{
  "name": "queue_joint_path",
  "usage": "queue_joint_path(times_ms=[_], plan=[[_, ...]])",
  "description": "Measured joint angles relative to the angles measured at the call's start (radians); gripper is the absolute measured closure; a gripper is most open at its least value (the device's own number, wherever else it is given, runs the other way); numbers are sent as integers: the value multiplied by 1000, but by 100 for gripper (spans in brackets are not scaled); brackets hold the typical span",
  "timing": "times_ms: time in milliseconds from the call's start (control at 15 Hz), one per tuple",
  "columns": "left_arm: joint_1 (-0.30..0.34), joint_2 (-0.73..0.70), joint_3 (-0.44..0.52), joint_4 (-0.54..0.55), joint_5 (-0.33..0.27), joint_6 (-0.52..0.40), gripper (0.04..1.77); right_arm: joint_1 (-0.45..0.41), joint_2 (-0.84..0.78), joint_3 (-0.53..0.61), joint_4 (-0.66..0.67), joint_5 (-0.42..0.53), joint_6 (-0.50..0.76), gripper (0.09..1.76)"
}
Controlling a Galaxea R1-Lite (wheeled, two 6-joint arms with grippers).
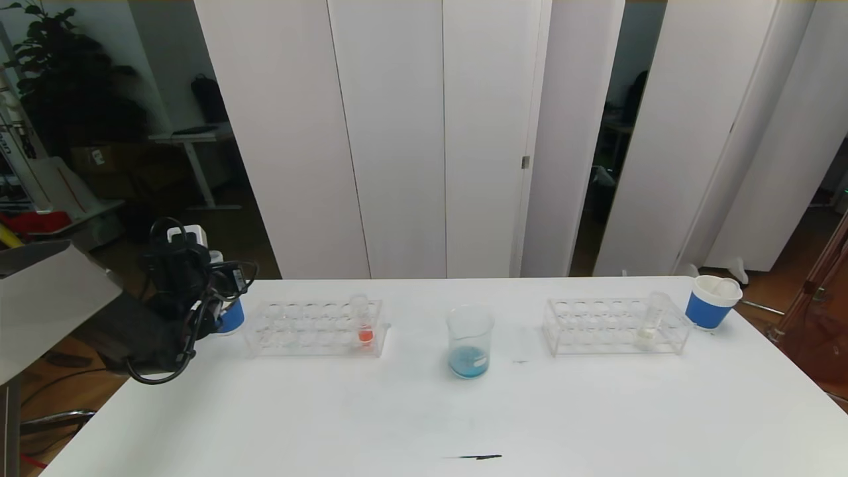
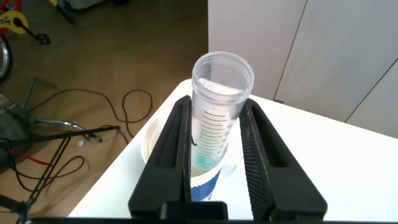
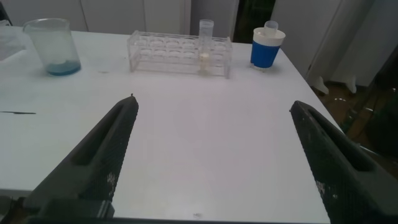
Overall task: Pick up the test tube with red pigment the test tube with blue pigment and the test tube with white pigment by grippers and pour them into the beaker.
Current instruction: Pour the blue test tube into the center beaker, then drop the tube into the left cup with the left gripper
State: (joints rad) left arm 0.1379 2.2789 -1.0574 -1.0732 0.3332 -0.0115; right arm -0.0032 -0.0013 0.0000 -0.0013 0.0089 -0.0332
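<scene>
My left gripper (image 2: 217, 104) is shut on the test tube with blue pigment (image 2: 214, 134), a clear graduated tube with only a cyan trace at its bottom. The tube's lower end hangs over a blue-banded paper cup (image 2: 205, 183) at the table's far left corner. The beaker (image 1: 470, 341) stands mid-table and holds blue liquid. The test tube with red pigment (image 1: 363, 324) stands in the left rack (image 1: 291, 328). The test tube with white pigment (image 1: 652, 321) stands in the right rack (image 1: 596, 324). My right gripper (image 3: 212, 102) is open above bare table, short of the right rack (image 3: 168, 53).
A second blue-banded paper cup (image 1: 710, 301) holding a tube stands right of the right rack. A thin dark mark (image 1: 474, 456) lies near the table's front edge. White partition panels stand behind the table (image 1: 424, 411).
</scene>
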Motion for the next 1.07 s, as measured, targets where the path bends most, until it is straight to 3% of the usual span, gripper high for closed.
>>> queue_joint_path(times_ms=[600, 667, 800, 867, 933, 1067], plan=[[35, 58, -5, 0, -32, -13, 122, 0, 0, 0, 0, 0, 0, 10], [37, 59, -5, 0, -32, -13, 106, 0, 0, 0, 0, 0, 0, 10], [38, 58, -6, -2, -33, -12, 38, 0, 0, 0, 0, 0, 0, 10], [38, 56, -7, -3, -33, -8, 15, 0, 0, 0, 0, 0, 0, 10], [37, 53, -6, -3, -34, -5, 6, 0, 0, 0, 0, 0, 0, 10], [36, 39, -1, -1, -34, -3, 6, 0, 0, 0, 0, 0, 0, 10]])
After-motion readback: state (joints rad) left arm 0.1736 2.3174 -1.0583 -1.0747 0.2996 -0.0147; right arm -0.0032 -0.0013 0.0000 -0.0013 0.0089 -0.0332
